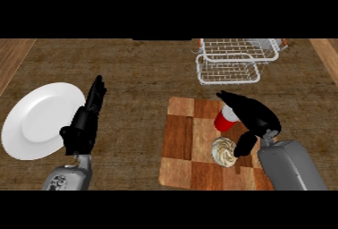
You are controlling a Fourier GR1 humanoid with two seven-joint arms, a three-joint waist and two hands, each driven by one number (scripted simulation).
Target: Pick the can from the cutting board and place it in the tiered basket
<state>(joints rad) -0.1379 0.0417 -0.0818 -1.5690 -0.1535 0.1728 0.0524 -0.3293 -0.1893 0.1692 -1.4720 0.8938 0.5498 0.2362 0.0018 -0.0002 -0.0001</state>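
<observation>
Red cylindrical can stood upright on the checkered wooden cutting board, right hand open beside it; white wire tiered basket lay straight ahead. Left hand was raised, fingers together, beside the white plate.

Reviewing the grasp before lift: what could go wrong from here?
The right hand is open beside the red can, which is not yet gripped; the can might tip. The cream item lies right beside the thumb and could get nudged. The tiered basket has wire rims that may catch the can.
</observation>
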